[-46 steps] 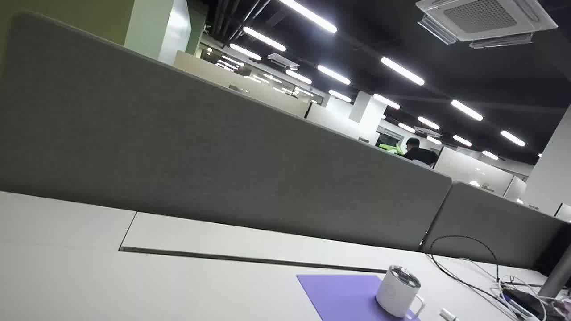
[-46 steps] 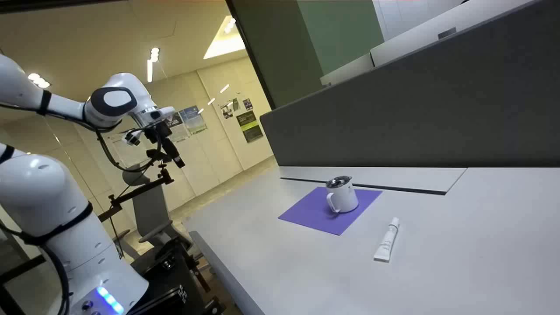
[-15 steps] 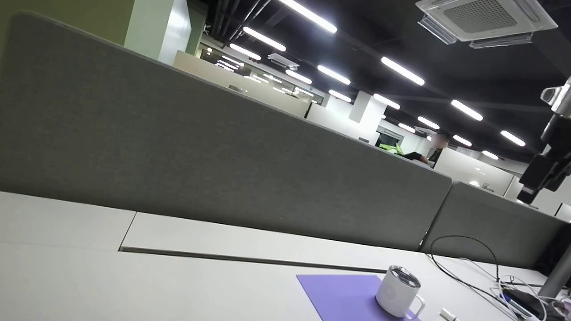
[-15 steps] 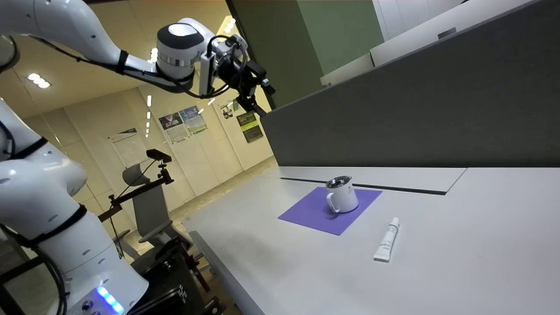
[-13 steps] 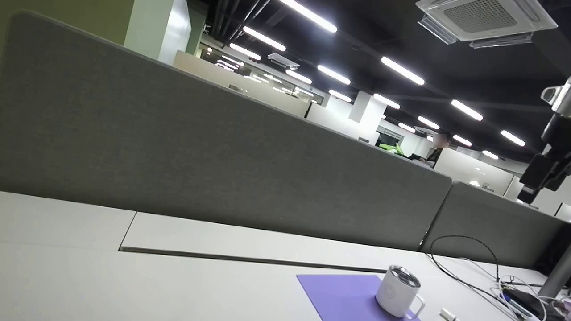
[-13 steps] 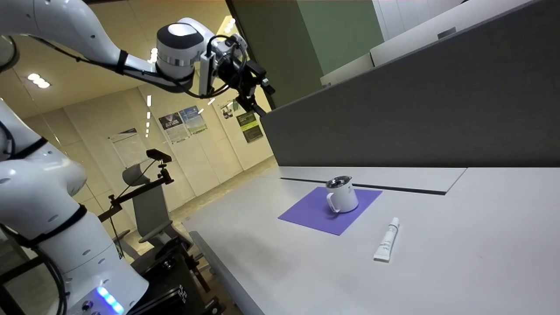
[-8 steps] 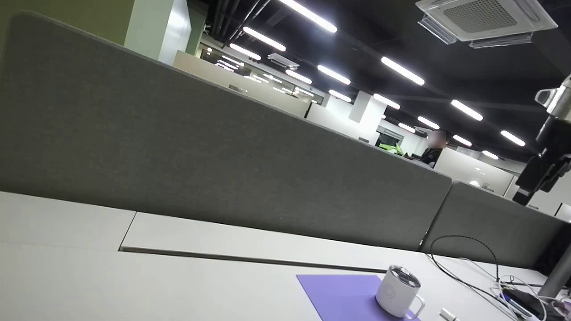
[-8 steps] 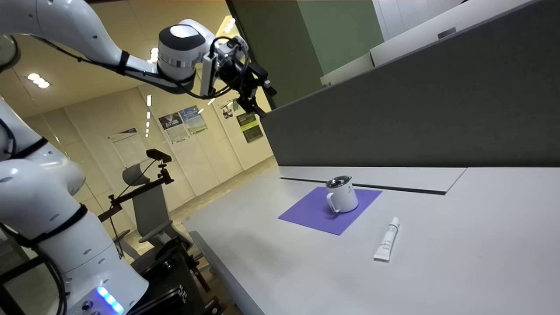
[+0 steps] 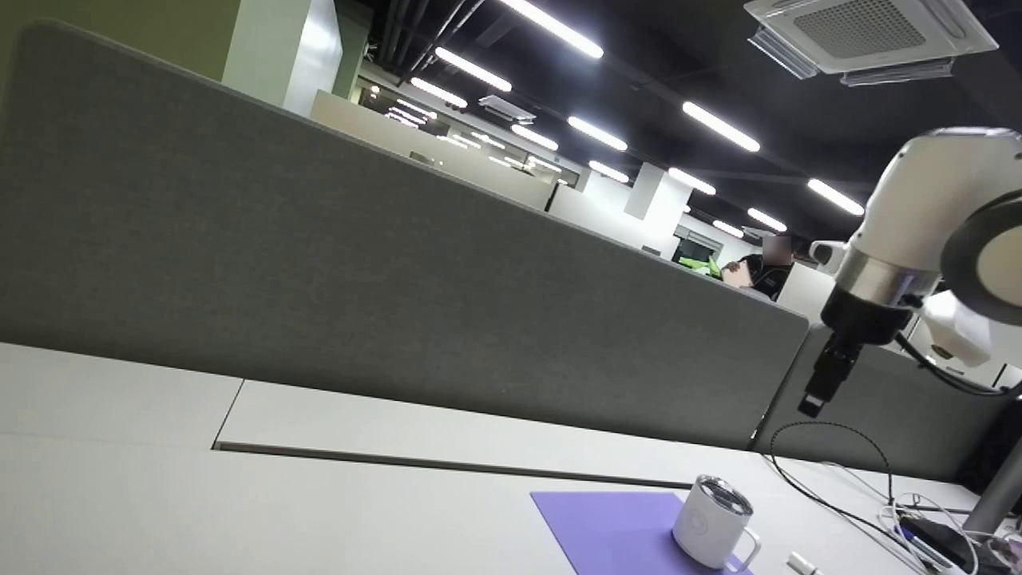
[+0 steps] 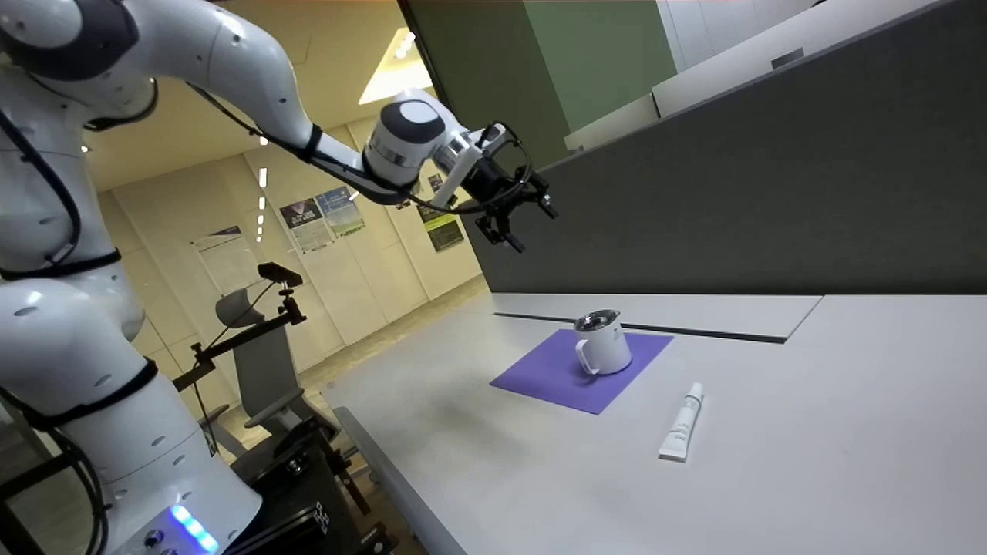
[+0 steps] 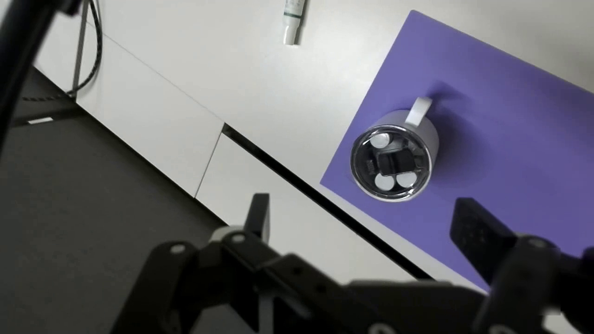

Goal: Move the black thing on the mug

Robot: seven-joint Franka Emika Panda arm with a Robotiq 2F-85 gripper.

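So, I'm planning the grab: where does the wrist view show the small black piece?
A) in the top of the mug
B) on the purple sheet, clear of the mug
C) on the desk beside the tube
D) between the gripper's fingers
A: the wrist view shows the black piece within the round lid of the mug, while the gripper stands open, apart from both.

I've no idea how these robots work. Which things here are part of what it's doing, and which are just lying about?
Part of the job:
black rectangular piece on the clear lid
white mug under that lid
the robot's jaws, open and apart from the mug

Just lying about:
purple mat beneath the mug
white squeeze tube
looped black cable
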